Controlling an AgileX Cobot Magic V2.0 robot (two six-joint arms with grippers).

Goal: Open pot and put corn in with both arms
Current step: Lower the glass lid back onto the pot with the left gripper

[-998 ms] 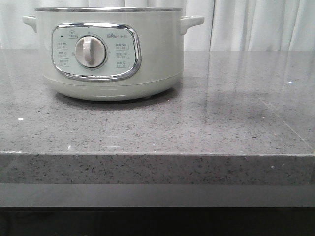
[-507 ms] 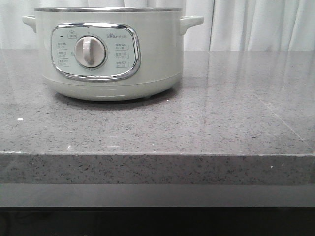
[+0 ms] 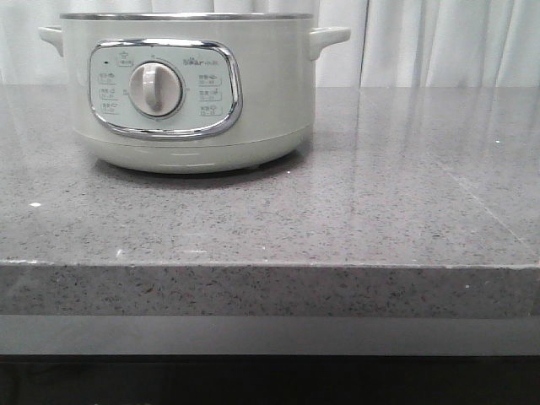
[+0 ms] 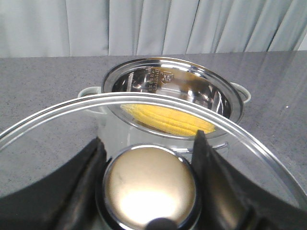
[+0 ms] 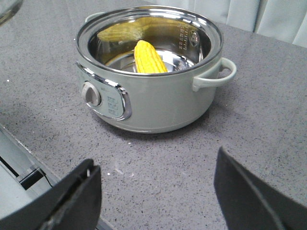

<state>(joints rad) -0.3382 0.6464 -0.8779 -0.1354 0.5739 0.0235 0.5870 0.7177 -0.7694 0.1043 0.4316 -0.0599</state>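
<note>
The pot (image 5: pixel 148 91) sits open on the grey counter (image 3: pixel 354 219), and the corn (image 5: pixel 148 57) is already inside it, lying on the steel floor of the bowl with its long axis running roughly from one handle side to the other. From my right wrist view I see 1 cob plus its yellowish reflection on the inner wall, nothing else in there.

My left gripper (image 4: pixel 149 158) has its jaws clamped on the chrome knob (image 4: pixel 149 187) of the glass lid (image 4: pixel 57 129), 1 finger on each side of it. The lid hangs in the air on the near side of the pot, and through the glass I can see the open rim and the corn beyond.

My right gripper (image 5: pixel 153 191) stands with its jaws wide apart and nothing between them, well back from the pot over bare counter, on the panel-and-handle side.

I judge the putting-in done. If the lid goes back on, what matters is that the pot mouth lies straight ahead of and below my left jaws, so the left arm is the one placed for it. The front view shows neither arm.
</note>
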